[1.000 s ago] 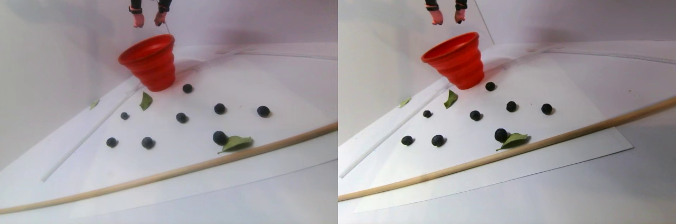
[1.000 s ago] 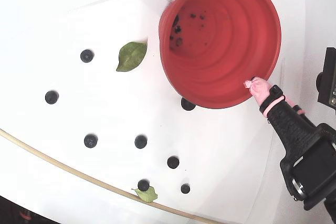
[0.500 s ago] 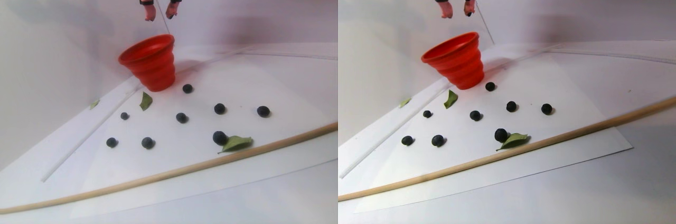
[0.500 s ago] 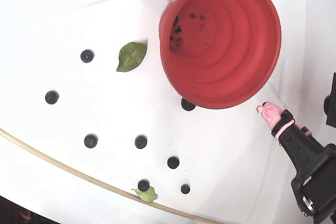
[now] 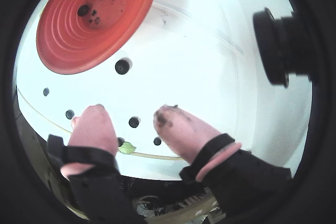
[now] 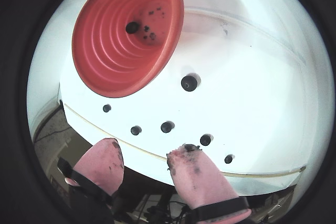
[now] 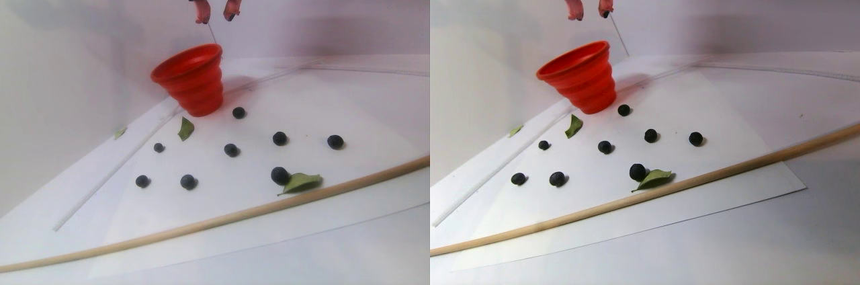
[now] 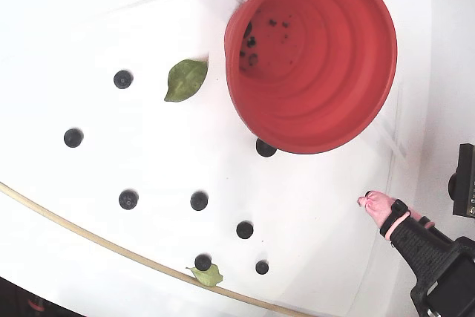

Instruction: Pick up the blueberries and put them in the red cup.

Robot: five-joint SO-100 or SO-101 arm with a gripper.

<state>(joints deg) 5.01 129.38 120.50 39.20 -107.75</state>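
Above the red cup [image 7: 191,76], gripper [image 7: 215,17] parted, empty, blueberries [image 7: 232,150] scattered.

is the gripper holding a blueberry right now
No. In a wrist view the gripper is open, and nothing sits in the gap between its pink fingertips; the blueberries lie on the white sheet below.

From my remote station: the cup [image 6: 123,35] lies at 11 o'clock, one berry [image 6: 132,27] and dark specks at its bottom. Loose berries [image 6: 189,82] dot the white sheet [image 6: 252,87] from centre toward 5 o'clock. My gripper [image 6: 144,157] enters at 6 o'clock, its stained pink fingertips [image 6: 195,174] parted and empty.
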